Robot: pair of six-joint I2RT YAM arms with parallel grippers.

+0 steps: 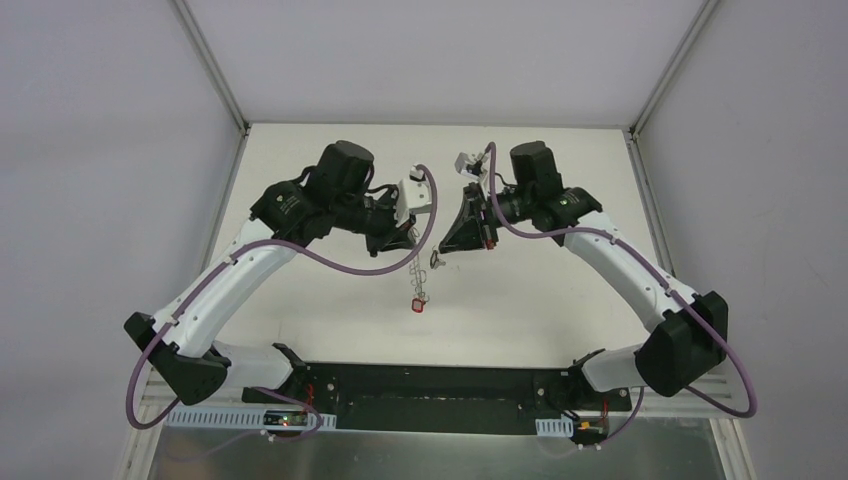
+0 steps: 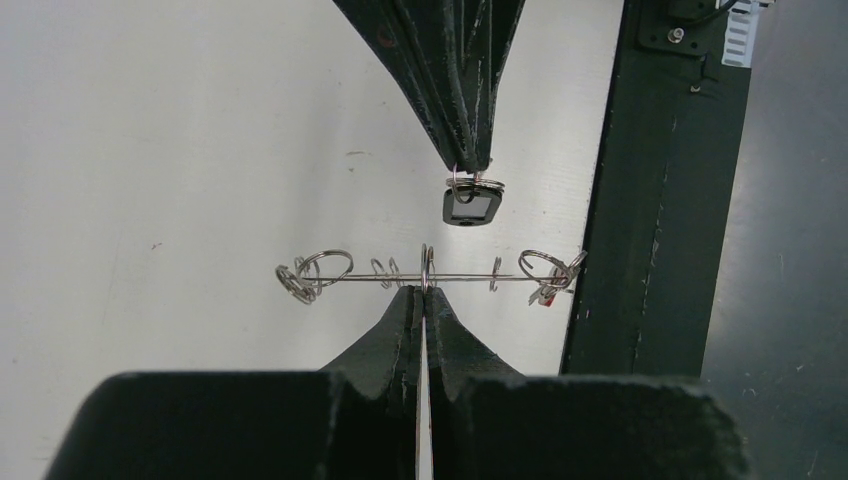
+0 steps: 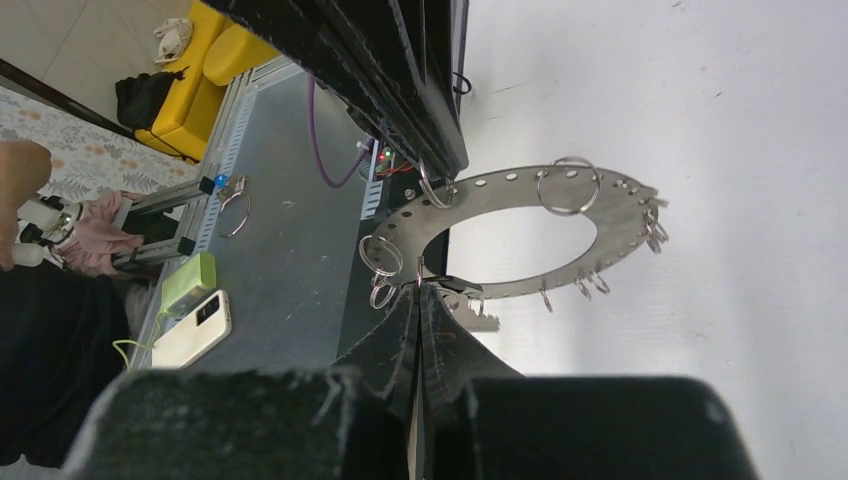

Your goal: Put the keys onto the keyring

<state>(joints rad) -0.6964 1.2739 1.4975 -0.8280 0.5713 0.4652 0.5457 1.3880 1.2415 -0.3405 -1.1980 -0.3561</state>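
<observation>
The wide flat grey metal keyring (image 3: 620, 236) — pierced with small holes, wire loops round its rim — is held above the bench, one of its loops pinched in the left jaws. A small black-headed key (image 2: 470, 206) dangles by its loop from the right jaws, near the ring; a red-headed key (image 1: 418, 305) hangs from the ring.

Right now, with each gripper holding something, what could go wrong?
The left gripper pinches the keyring only by one of its wire loops, so a push could twist it out. The right gripper holds the black-headed key by its small wire loop; the key dangles and may swing off target.
</observation>
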